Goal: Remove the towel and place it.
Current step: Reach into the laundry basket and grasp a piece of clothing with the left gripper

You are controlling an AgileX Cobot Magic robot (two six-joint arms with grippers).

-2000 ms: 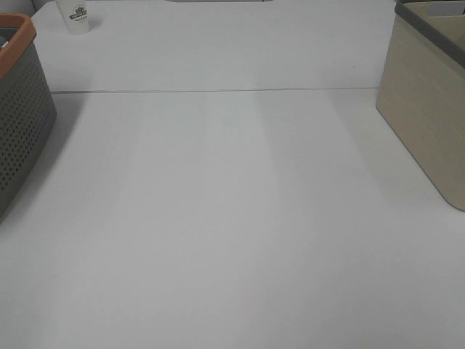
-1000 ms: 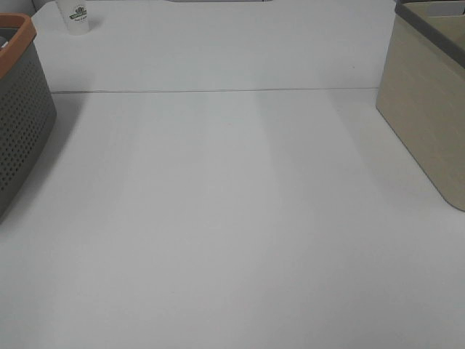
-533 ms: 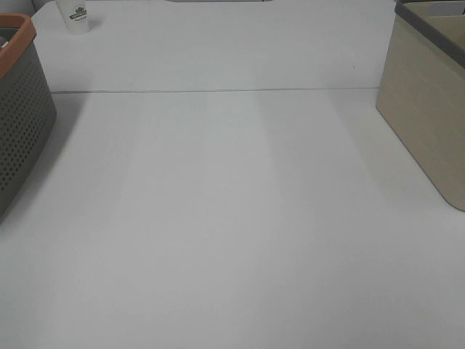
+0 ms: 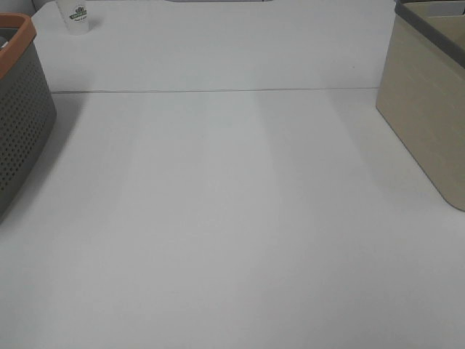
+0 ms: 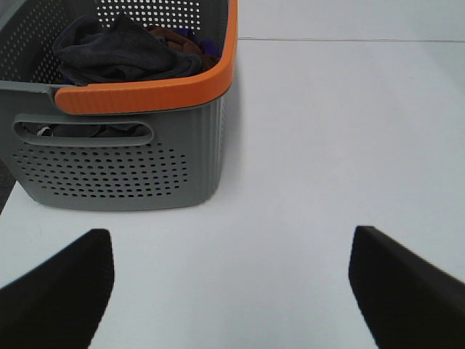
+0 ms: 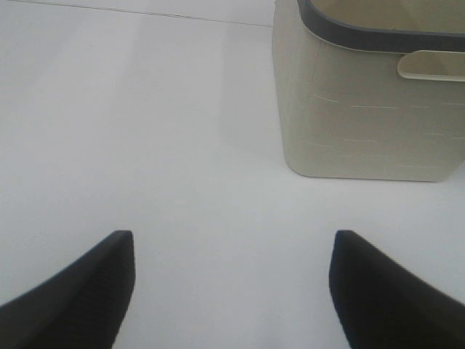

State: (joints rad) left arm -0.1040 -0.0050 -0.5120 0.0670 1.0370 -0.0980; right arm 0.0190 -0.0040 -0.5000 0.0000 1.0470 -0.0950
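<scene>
1. The exterior high view takes in the flat white table point(image 4: 232, 218) with 2 containers at its edges. The grey perforated plastic basket with an orange rim point(image 4: 22, 123) stands at the left. The beige box-shaped basket with a dark grey rim point(image 4: 429, 116) stands at the right. A small white paper cup with a green print point(image 4: 76, 16) stands at the far left, beyond the grey basket. From this view only a sliver of the inside of the grey basket can be seen.

2. The left wrist view looks well into the grey basket. The dark charcoal-grey terry towel point(image 5: 123, 54) lies bunched inside it, rising about level with the orange rim. Brown and purple cloth point(image 5: 182, 40) lies just beside the towel, touching it.

3. The grippers show in the wrist views only. The left gripper point(image 5: 229, 251) hangs over bare table near the grey basket, with its 2 dark fingers point(image 5: 65, 291) spread wide and holding nothing.

4. The right gripper point(image 6: 232, 251) hangs over bare table near the beige basket, likewise spread wide and holding nothing.
</scene>
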